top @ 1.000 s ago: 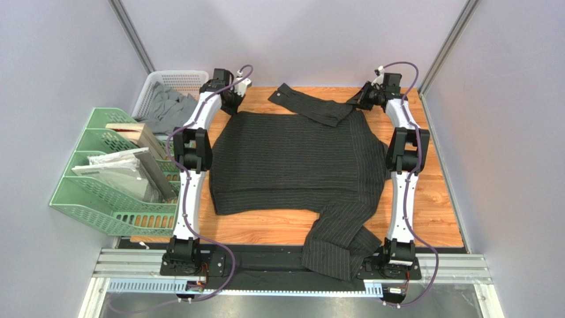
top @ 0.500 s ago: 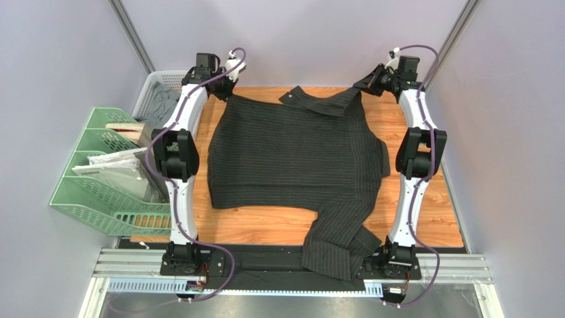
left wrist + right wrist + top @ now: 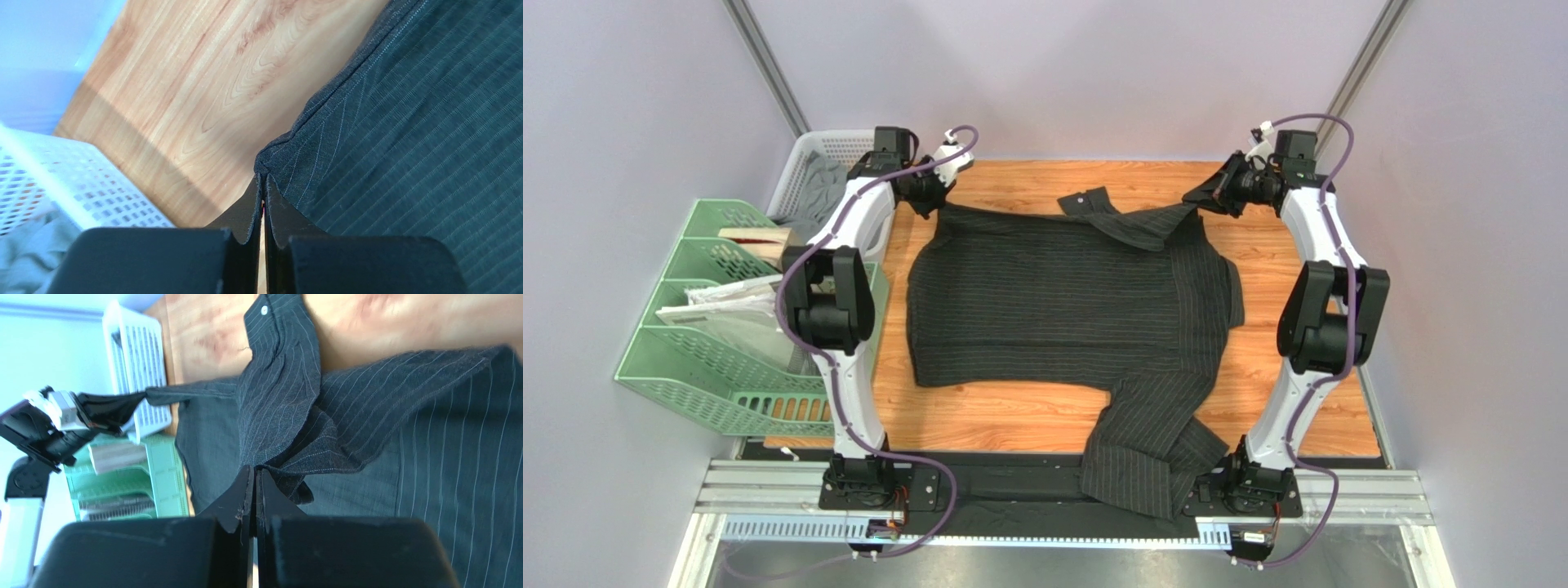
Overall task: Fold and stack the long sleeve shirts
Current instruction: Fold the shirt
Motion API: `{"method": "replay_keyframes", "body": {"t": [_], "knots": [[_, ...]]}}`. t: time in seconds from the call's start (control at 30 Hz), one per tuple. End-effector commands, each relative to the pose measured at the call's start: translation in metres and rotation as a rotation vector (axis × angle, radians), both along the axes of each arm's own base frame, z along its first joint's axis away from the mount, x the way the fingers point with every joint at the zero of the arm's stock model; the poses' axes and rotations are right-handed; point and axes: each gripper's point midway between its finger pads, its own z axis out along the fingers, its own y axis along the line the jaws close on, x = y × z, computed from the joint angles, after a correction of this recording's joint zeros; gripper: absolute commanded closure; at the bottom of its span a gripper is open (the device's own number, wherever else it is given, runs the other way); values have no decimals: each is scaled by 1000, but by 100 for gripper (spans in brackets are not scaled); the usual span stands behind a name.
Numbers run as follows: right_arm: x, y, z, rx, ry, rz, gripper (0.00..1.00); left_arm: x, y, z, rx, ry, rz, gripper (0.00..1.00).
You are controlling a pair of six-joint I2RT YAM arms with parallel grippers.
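Seen from above, the long sleeve shirt (image 3: 1063, 294) lies spread on the wooden counter (image 3: 1220, 442) just right of the white basket (image 3: 811, 159) — limp, light pinstriped cloth that should sag and slide, so it is best taken at seamed corners. In the left wrist view, the left end effector (image 3: 263, 187) is pinched together on the corner nearest the basket. In the right wrist view, the right end effector (image 3: 253, 481) is clamped on bunched fabric at the corner farthest from the basket.
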Motion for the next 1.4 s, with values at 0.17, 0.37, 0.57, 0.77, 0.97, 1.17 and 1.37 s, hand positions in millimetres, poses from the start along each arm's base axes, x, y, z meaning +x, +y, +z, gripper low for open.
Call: {"method": "replay_keyframes", "body": {"t": [0.17,0.37,0.57,0.77,0.97,1.17,1.37], "knots": [[-81,8,33,-64,-53,79,100,-42,-3,64,56,-193,-223,100],[-119,9,-18,-97,64,108,100,-87,6,16,179,-97,-380,100],[-142,9,-56,-141,192,235,84,-109,29,-23,306,2,-403,89],[-150,0,-41,-219,164,343,47,-112,13,17,165,8,-347,37],[-104,-10,-62,-346,150,302,47,-86,-3,2,206,92,-203,46],[-77,-24,-121,-442,247,264,59,-72,-15,-52,318,232,-114,53],[-91,-43,-164,-522,357,269,62,-92,-21,-86,373,358,-140,55]]}}
